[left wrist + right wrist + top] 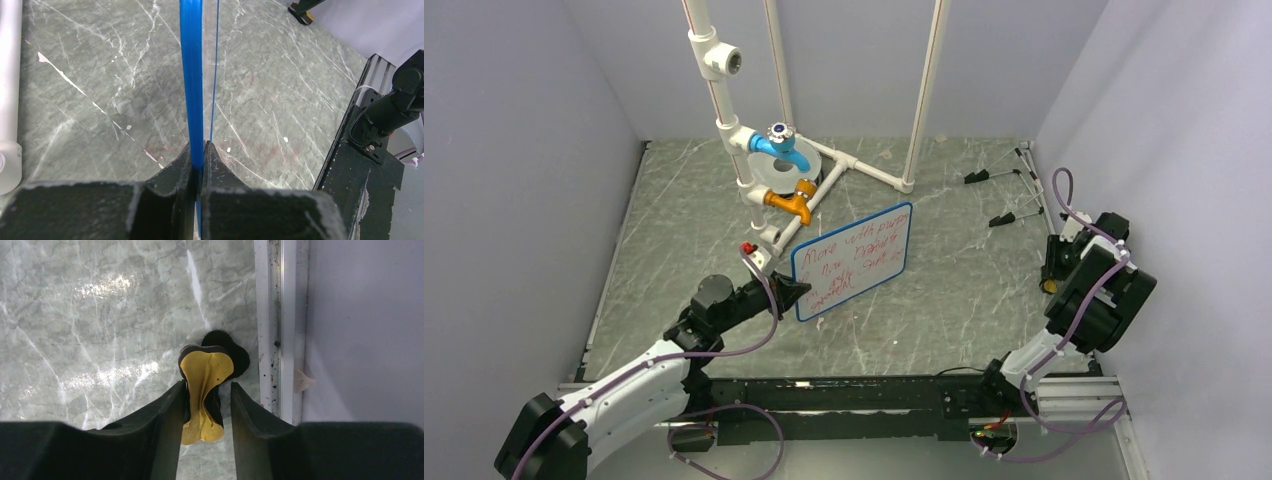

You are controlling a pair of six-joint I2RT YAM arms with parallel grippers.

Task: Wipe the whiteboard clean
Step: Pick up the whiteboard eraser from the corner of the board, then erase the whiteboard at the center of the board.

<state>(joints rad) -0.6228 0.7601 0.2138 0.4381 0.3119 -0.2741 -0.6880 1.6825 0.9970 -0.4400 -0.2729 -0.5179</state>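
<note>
We start at the right pincer [207, 385]: not yet clenched. Its jaws stand either side of a yellow-and-black pad [205, 365], prob. the eraser. The pad leans on one jaw w/ a clear gap to the other, so we see no real grip. The pad sits on the table [75, 315], just beside the metal rail [270, 315] at the table's right edge, close to the wall.

The left pincer [199, 147] is clenched on the whiteboard [191, 75], pinching its blue rim edge-on. In the top view the board stands tilted near the table's middle, written face showing, w/ the left pincer at its left edge. Whether its lower edge rests on the table we cannot tell. Red writing [849, 262] covers most of the face, i.e. nothing wiped yet. A white pipe frame [769, 190] w/ blue & orange taps stands just behind the board; touching or not, we can't say.

Step in hand, in our judgement: picking up the eraser, w/ wiping not begun. Next move calls for shutting the jaws fully on the pad, lifting it off the table clear of the rail, then carrying it across to the board, black side (prob. felt) to the writing. We'd want a firm left grip, b/c the push of wiping could swing or slip a board held at one edge only.
</note>
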